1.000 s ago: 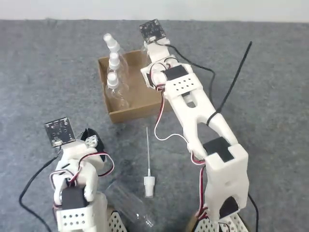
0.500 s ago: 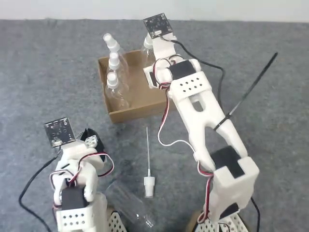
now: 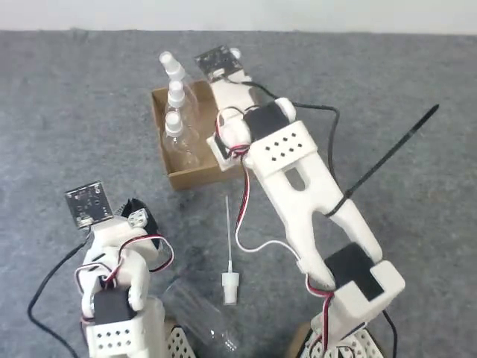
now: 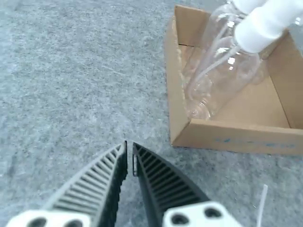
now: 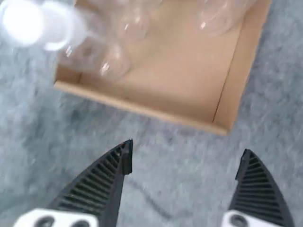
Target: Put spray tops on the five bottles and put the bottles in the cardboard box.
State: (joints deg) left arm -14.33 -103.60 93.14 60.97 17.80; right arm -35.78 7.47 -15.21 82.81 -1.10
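Observation:
Three clear bottles with white spray tops stand in a row along one side of the cardboard box. Another white top peeks out behind the right arm's wrist, which hangs over the box's back. My right gripper is open and holds nothing; it hovers above the carpet beside the box wall, with a capped bottle close by. A loose spray top with a long tube lies on the carpet. An uncapped bottle lies beside it. My left gripper is shut and holds nothing, short of the box.
Grey carpet covers the whole table. A black cable tie sticks out from the right arm. The loose tube's tip lies near the box's front corner. Open carpet stretches left of the box and between the two arms.
The right arm's wrist has swung to the left over the back of the box. The left arm has hardly moved.

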